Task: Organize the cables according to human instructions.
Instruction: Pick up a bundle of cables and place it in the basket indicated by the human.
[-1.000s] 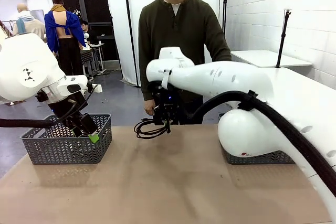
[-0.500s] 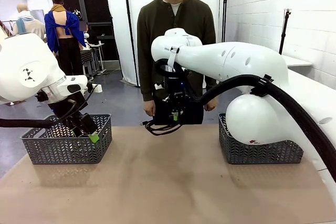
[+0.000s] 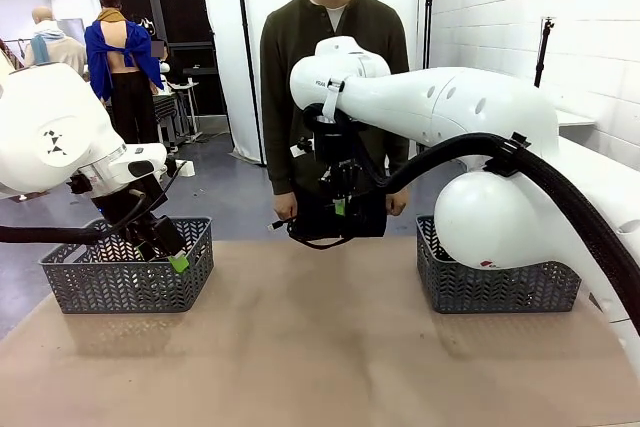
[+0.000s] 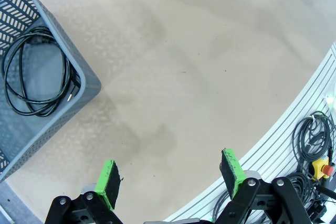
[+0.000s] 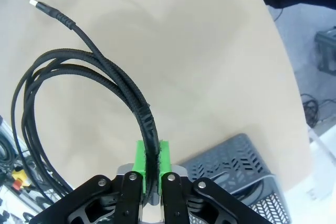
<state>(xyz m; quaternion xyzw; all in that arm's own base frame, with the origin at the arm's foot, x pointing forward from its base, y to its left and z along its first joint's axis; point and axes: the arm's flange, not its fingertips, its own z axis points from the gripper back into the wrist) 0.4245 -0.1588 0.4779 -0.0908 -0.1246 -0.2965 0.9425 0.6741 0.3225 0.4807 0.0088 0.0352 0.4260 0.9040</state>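
Held cable: a thin black braided cable (image 5: 100,82) wound in a loose loop of several turns, one free end sticking out with a small pale metal plug at its tip (the wrist view shows the weave clearly). In the front view it hangs as a dark loop (image 3: 318,238) above the far middle of the surface (image 3: 320,347), just in front of the person.

Right end effector: the right end effector (image 5: 151,157) is clamped on that cable, green pads pressed together with the cord pinched between them. Its arm reaches in from the right and crosses to the middle, wrist pointing downward, the end effector (image 3: 340,209) raised clear of the surface.

Basket cable: a second coiled black cable (image 4: 37,72) lies flat on the floor of the left basket (image 4: 79,85), a grey lattice basket (image 3: 130,272) at the far left of the surface.

Left end effector: the left end effector (image 4: 170,174) has its fingers spread wide with nothing between them, only bare surface beyond. Its arm is folded over the left basket, a green pad (image 3: 179,262) tilted down by the basket's near wall.

Right basket: another grey basket (image 3: 495,287) sits at the far right, partly hidden by the right arm.

Person: the person (image 3: 335,67) in a dark olive shirt stands at the far edge, arms down, hands (image 3: 284,206) low beside the hanging cable (not touching it, as far as I can tell).
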